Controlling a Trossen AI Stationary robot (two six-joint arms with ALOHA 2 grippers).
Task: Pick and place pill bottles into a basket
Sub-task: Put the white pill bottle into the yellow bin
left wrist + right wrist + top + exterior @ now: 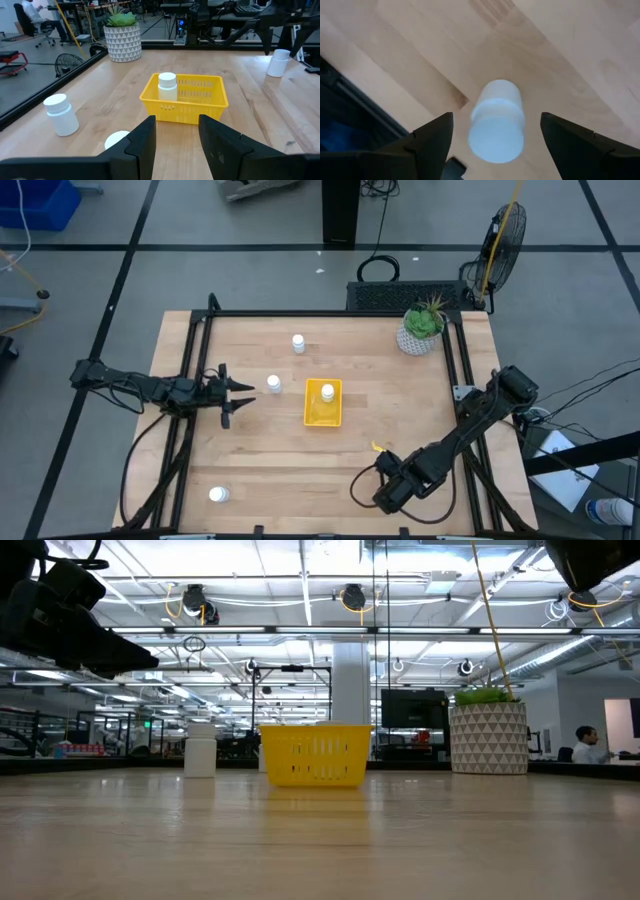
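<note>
A potted plant (421, 328) — far table corner — beside a fan (503, 235).

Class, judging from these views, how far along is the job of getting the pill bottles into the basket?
Done: one bottle stands in the yellow basket. In hand: the right gripper hangs open over a bottle; the left gripper is open beside another. Left: those two, plus bottles at and.

Bright, even ceiling light — soft shadows, blurred close-ups
</note>
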